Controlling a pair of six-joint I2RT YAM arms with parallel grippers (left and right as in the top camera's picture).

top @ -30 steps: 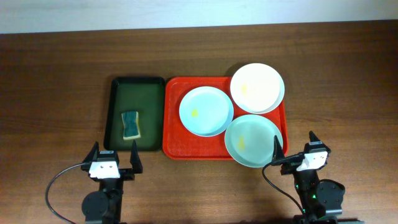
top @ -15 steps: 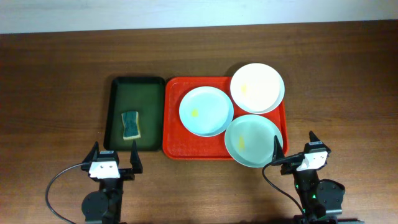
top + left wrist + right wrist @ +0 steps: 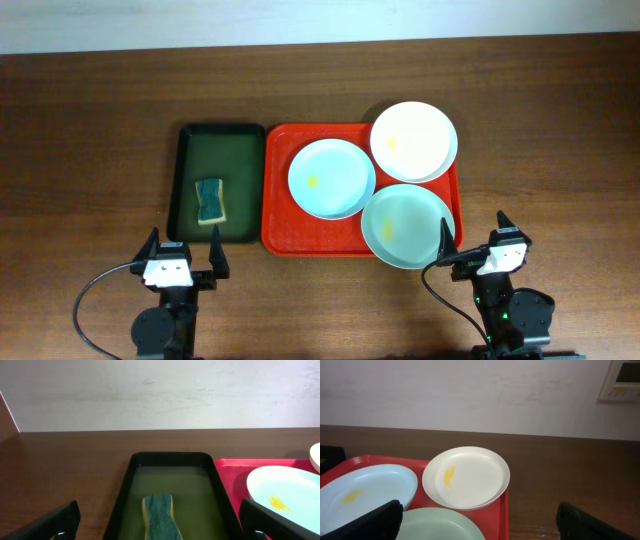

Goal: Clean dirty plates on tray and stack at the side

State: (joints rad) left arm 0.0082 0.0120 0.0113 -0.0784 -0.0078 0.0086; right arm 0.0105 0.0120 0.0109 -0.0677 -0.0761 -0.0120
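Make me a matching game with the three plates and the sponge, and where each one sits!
Things:
1. white plate
2. pale blue plate
3. pale green plate
4. sponge

Places:
A. in the dark green tray
B. near right corner of the red tray
C. far right corner of the red tray
D. on the red tray, left of the other two plates

Pairs: 1-C, 2-D, 3-B, 4-A

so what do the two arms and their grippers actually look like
They match. The left gripper and right gripper each have a small white body flanked by two black, pointed jaws, above a black rounded housing. A thin black cable loops out beside each. The right arm also shows a small green light.
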